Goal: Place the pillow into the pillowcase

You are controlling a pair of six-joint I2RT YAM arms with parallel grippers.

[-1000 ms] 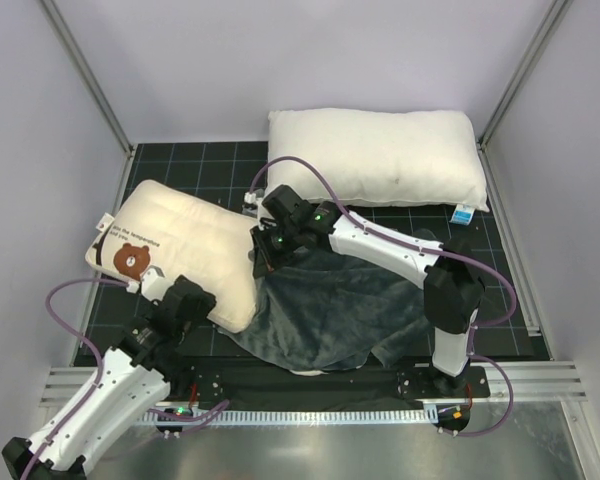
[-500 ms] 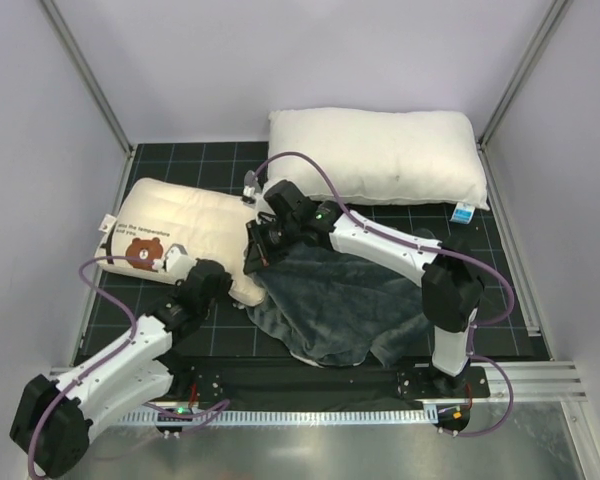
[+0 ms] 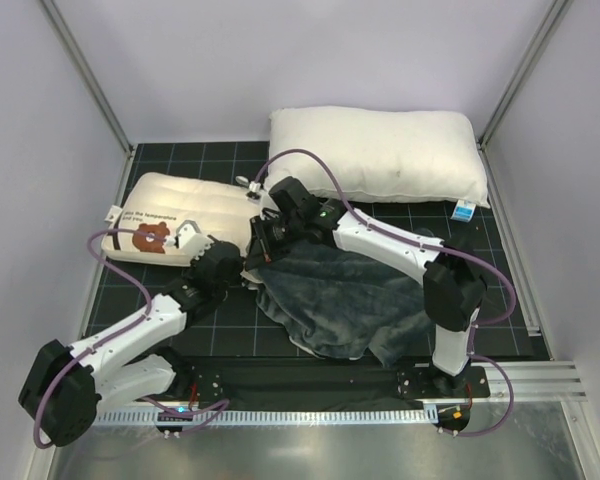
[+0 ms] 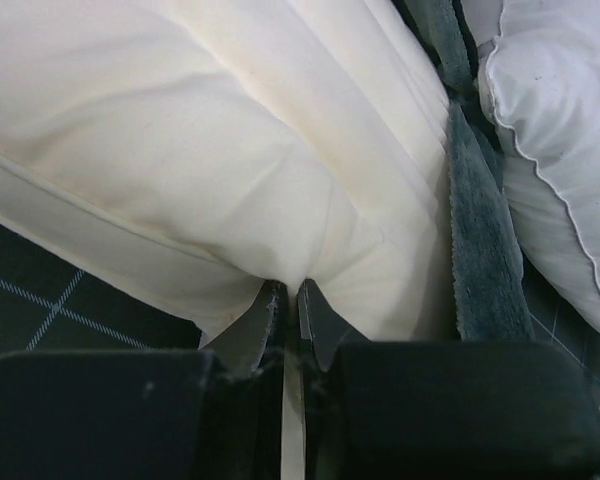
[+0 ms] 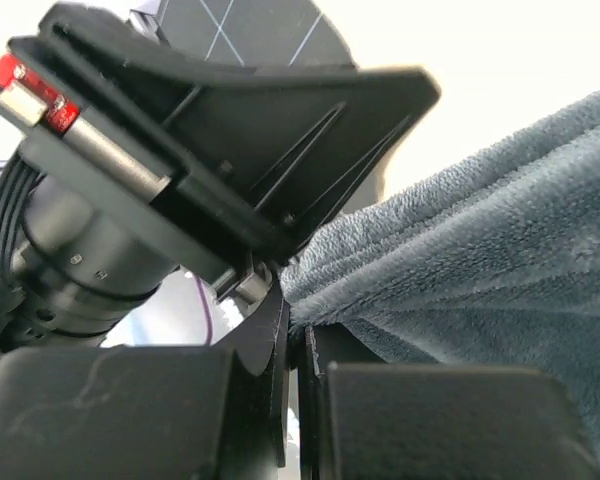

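Pillow (image 3: 175, 215) lies flat on the black grid mat (image 3: 500, 300), far-left of centre. Bear face + text at its left end, right end pointing toward the pillowcase (image 3: 345, 300).

L gripper (image 3: 242, 276) sits at the pillow's near-right corner. L wrist view: fingertips (image 4: 270, 305) almost together, only a thin slit between them, with a fold of the cream pillow (image 4: 180, 150) pinched in it. Fabric puckers right at the tips and the rest of the pillow spreads up and away from them.

R gripper (image 3: 259, 252) is just beside it, at the left edge of the pillowcase. R wrist view: jaws closed, grey plush of the pillowcase (image 5: 480, 250) nipped between them and draping off to the right. L arm's black wrist housing (image 5: 180, 130) is close in front.

Pillowcase is grey side up, rumpled, centre-right of mat. In L wrist view a grey edge (image 4: 480, 250) runs alongside the pillow's right end, touching it. Can't tell whether the pillow end is inside the opening.

Big white pillow (image 3: 375, 155) at the far edge, apart from both grippers.
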